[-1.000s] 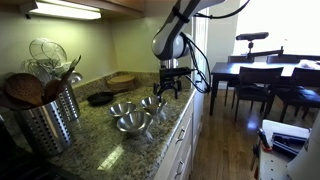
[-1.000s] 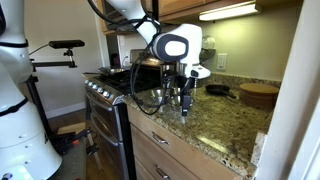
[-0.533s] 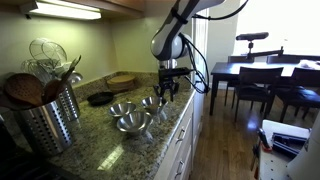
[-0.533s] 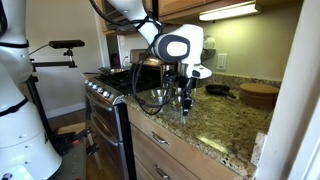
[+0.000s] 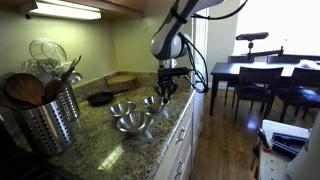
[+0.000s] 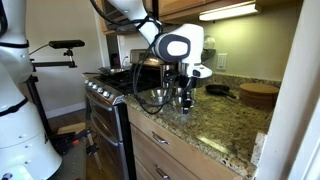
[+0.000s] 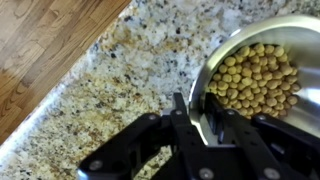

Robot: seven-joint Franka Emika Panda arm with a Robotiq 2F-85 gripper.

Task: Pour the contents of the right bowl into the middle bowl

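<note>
Three steel bowls stand on the granite counter point(image 5: 95, 135). The right bowl point(image 5: 152, 102) is full of small tan round pieces point(image 7: 255, 75). My gripper point(image 5: 163, 92) reaches down onto its near rim. In the wrist view my gripper point(image 7: 195, 108) has one finger point(image 7: 180, 108) outside the rim and the other inside it, still closing on the thin steel edge. The middle bowl point(image 5: 131, 123) and the third bowl point(image 5: 121, 108) sit just beside it. In an exterior view my gripper point(image 6: 183, 102) hides part of the right bowl.
A steel utensil holder point(image 5: 45, 120) stands at the counter's near end. A black pan point(image 5: 100, 98) and a round wooden board point(image 5: 121, 78) lie behind the bowls. The counter edge and wood floor point(image 7: 40, 50) are close by. A stove point(image 6: 105, 85) adjoins the counter.
The fingers are closing from wide open onto the right bowl's rim. The arm has barely shifted and the bowls have stayed in place.
</note>
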